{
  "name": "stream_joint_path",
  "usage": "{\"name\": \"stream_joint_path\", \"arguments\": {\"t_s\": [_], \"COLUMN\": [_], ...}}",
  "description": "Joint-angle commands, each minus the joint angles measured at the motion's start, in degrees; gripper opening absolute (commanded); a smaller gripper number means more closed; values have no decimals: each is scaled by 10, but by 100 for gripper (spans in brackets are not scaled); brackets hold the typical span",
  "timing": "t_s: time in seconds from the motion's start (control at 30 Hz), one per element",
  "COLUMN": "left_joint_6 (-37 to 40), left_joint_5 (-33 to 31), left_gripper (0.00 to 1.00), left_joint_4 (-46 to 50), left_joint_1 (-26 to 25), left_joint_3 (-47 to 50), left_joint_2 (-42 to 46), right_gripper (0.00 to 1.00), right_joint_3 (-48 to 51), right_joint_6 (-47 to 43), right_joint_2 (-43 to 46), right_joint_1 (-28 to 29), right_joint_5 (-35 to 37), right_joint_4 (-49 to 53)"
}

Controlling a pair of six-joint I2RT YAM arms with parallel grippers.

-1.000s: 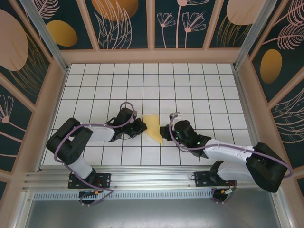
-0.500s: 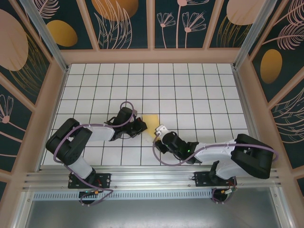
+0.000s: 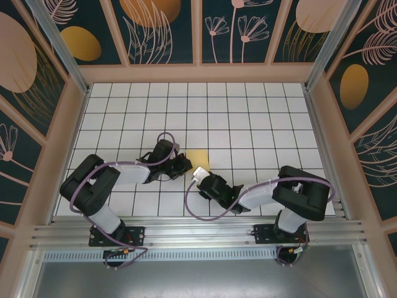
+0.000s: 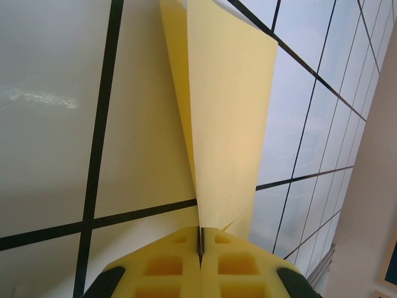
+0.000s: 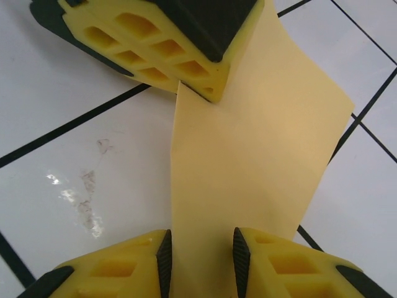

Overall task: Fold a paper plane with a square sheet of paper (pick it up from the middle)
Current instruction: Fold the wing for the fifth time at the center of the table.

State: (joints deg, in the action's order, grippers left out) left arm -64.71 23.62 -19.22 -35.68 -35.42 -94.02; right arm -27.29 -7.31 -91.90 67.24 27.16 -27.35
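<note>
Starting at the left hand [image 4: 200,248]: clamped right shut on the narrow end of the sheet of paper [image 4: 223,112], with the folded layers fanning away toward the top of that wrist view. Over to the right hand [image 5: 200,264]: parted only narrowly, straddling the opposite end of the same sheet at the bottom of its own frame, not pinching it yet as far as can be told. From overhead, just a small yellow patch peeking out between both hands, around the centre of the bench [image 3: 248,112]. Reckon mid-fold here, nowhere near a finished dart: pinning one end, lining up to grab the other. Next up, probably closing that right hand on the paper and working it along a crease, gently, to avoid tearing it or yanking it out of the left pinch. Compared with a second back: right hand lowered and turned, with a small shift inward from the lower right of the paper, plus a narrower opening, hiding most of the yellow; no change at the left hand
</note>
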Motion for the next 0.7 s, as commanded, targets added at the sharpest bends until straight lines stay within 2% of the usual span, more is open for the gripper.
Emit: {"name": "stream_joint_path", "arguments": {"t_s": [0.0, 0.43, 0.67], "left_joint_6": [15, 22, 20], "left_joint_5": [12, 12, 8], "left_gripper": [0, 0, 0], "left_joint_4": [12, 21, 22], "left_joint_1": [-3, -3, -3], "left_joint_3": [-14, -19, -20], "left_joint_2": [6, 3, 5], "right_gripper": [32, 21, 10], "right_joint_3": [-16, -24, -19], "right_joint_6": [-26, -33, -15], "right_joint_2": [-21, -59, -58], "right_joint_1": [4, 7, 7], "right_joint_5": [20, 53, 66], "right_joint_4": [-19, -25, -26]}}
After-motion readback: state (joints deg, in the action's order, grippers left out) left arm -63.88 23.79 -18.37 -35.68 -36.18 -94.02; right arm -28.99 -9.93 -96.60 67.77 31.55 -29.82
